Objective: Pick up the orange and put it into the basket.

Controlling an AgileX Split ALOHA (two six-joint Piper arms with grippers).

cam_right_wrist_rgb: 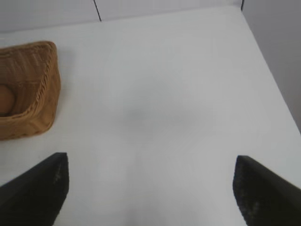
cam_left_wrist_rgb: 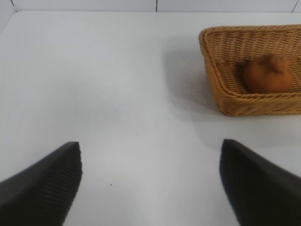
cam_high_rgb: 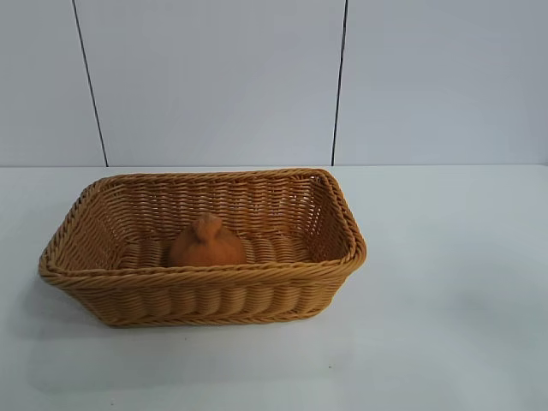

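The dull-orange orange (cam_high_rgb: 206, 244) with a knobby top lies inside the tan wicker basket (cam_high_rgb: 86, 205) on the white table. It also shows in the left wrist view (cam_left_wrist_rgb: 267, 74) inside the basket (cam_left_wrist_rgb: 221, 70). The right wrist view shows the basket's end (cam_right_wrist_rgb: 40, 89) with a sliver of the orange (cam_right_wrist_rgb: 4, 100). My left gripper (cam_left_wrist_rgb: 150, 155) is open and empty over bare table, away from the basket. My right gripper (cam_right_wrist_rgb: 151, 165) is open and empty over bare table on the basket's other side. Neither gripper shows in the exterior view.
The white table (cam_high_rgb: 445, 282) spreads around the basket. A pale panelled wall (cam_high_rgb: 214, 77) stands behind it. The table's edge (cam_right_wrist_rgb: 270, 80) shows in the right wrist view.
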